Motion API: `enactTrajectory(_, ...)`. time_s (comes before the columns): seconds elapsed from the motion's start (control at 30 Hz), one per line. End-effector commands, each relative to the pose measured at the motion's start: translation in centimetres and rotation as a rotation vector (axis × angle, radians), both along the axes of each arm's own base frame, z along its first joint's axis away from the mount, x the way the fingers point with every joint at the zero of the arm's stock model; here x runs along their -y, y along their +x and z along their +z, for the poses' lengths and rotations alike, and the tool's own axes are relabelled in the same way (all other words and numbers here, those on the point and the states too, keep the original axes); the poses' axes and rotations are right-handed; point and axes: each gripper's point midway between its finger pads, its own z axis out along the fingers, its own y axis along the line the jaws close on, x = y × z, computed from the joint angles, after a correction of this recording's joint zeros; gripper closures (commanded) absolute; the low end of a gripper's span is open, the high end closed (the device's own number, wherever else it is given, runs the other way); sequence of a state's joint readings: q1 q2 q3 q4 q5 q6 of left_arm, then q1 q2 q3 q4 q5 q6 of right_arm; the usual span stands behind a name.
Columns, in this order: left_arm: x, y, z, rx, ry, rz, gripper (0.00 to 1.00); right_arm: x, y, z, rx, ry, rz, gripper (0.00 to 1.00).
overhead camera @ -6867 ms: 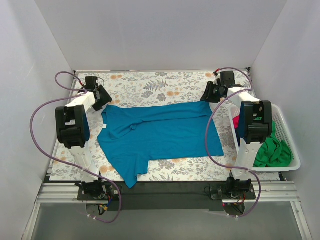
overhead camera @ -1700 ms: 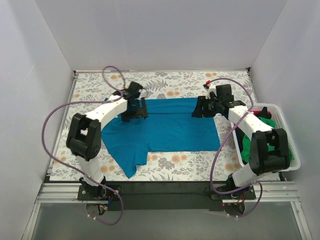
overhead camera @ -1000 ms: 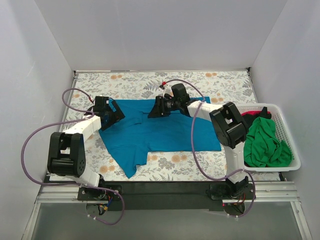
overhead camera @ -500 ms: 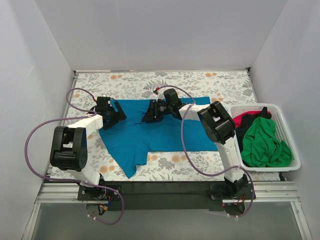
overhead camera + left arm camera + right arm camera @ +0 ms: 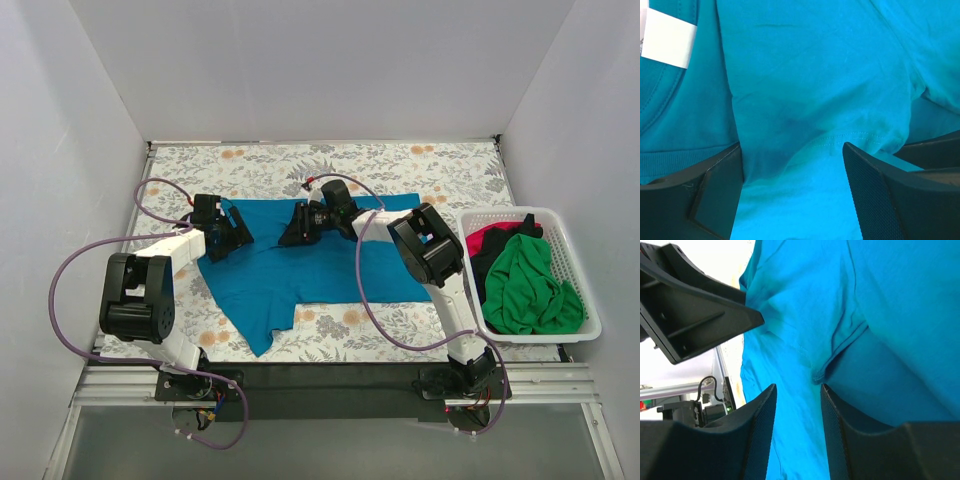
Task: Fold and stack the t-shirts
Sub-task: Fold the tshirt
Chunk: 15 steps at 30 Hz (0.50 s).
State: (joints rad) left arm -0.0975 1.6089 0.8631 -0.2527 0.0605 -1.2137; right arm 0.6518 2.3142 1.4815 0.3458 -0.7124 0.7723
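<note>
A teal-blue t-shirt (image 5: 330, 265) lies spread on the flowered table, one sleeve (image 5: 255, 335) pointing to the near edge. My left gripper (image 5: 238, 240) is low over its far left part, open, with teal cloth under the jaws (image 5: 792, 195) and a white neck label (image 5: 667, 37) close by. My right gripper (image 5: 288, 234) is just right of it, open, over a folded hem edge (image 5: 797, 435). The left gripper also shows in the right wrist view (image 5: 690, 315). A green t-shirt (image 5: 525, 290) and a red-magenta one (image 5: 490, 238) lie in the basket.
A white slatted basket (image 5: 590, 315) stands at the table's right edge. The flowered table cover (image 5: 420, 165) shows behind and in front of the shirt. White walls close in the left, back and right. Purple cables loop from both arms.
Both arms came in from the far corners to the shirt's far left part. In the last half second my right gripper slid a little further left; the left one barely moved.
</note>
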Motion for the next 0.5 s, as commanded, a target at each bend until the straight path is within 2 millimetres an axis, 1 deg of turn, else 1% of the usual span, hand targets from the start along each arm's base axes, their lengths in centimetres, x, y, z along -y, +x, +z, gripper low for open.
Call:
enactTrajectory(0.0,-0.2,-0.4,1.3,0.007,-0.004,0.012,0.25,-1.0,1.1,0.9,0.033,0.039,-0.005,0.54)
enactTrajectory(0.07,-0.4,-0.7,1.0,-0.003,0.004,0.015,0.25,-1.1,1.2,0.9,0.036,0.04,-0.006,0.56)
enactTrajectory(0.27,-1.1,-1.2,0.5,-0.027,0.04,0.036,0.25,-1.0,1.4,0.4,0.026,0.033,-0.015,0.58)
enactTrajectory(0.3,-1.7,-1.2,0.4,-0.029,0.065,0.057,0.25,-1.1,1.4,0.3,0.026,0.031,-0.017,0.58)
enactTrajectory(0.37,-2.0,-1.3,0.3,-0.033,0.075,0.066,0.24,-1.0,1.4,0.3,0.023,0.03,-0.019,0.58)
enactTrajectory(0.43,-2.0,-1.5,0.1,-0.04,0.072,0.069,0.25,-1.0,1.3,0.1,0.018,0.027,-0.019,0.6)
enactTrajectory(0.47,-2.0,-1.6,0.1,-0.043,0.07,0.07,0.25,-1.0,1.3,0.0,0.02,0.026,-0.02,0.63)
